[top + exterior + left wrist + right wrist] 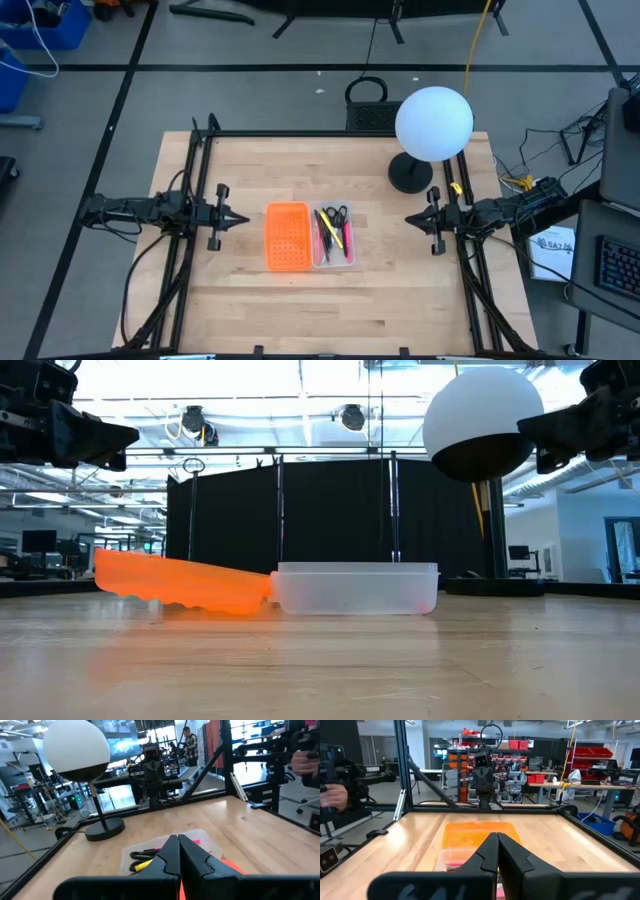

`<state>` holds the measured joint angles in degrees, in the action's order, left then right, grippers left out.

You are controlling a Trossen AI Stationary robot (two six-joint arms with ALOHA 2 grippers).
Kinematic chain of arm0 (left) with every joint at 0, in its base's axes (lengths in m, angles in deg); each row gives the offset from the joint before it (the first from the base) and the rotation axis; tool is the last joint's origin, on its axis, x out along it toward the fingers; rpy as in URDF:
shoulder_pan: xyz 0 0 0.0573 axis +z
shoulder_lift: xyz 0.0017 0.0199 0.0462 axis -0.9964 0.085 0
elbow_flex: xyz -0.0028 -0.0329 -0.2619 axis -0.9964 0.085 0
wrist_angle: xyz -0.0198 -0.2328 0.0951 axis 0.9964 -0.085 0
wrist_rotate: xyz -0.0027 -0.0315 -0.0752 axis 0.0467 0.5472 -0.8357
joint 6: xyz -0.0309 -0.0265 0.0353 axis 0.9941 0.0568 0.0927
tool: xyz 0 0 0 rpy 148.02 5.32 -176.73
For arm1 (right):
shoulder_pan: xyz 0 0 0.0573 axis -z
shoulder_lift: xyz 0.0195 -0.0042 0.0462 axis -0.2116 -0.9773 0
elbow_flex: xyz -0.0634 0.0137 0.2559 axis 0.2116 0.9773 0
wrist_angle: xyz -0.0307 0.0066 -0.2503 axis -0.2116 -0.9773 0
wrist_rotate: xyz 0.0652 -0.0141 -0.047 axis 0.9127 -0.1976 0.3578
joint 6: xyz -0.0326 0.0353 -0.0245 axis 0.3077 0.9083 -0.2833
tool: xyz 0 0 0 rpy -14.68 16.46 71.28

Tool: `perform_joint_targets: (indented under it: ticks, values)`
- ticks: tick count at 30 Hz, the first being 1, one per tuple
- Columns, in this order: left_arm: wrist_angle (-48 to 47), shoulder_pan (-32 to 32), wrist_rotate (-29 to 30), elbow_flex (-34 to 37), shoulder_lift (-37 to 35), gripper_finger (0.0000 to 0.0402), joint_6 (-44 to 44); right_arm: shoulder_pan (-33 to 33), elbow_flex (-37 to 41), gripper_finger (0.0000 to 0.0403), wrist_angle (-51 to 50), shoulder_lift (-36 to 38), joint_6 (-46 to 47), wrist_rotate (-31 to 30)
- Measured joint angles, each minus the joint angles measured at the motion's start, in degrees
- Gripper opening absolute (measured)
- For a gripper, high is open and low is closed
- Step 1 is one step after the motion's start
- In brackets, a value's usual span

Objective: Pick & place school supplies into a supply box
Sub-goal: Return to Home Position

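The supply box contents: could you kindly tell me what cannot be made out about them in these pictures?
- High view: the pens in the supply box overlap and are too small to count.
- Low view: the box's frosted wall hides everything inside.
- Left wrist view: the shut left gripper covers the box's middle.
- Right wrist view: the shut right gripper covers most of the box.
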<state>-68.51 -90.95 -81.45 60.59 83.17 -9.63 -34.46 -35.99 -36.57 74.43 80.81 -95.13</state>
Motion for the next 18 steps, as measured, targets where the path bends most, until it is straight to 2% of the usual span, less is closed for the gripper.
perform_joint_targets:
  ticks: [13,18]
  values:
    - [-0.09,0.00,0.24,0.00,0.00,0.0005,-0.64,0.00,0.00,0.0000,3.04,0.02,-1.80,0.04]
    - [-0.11,0.00,0.27,0.00,0.00,0.0016,1.63,0.00,0.00,0.0000,3.06,0.00,-1.94,0.07]
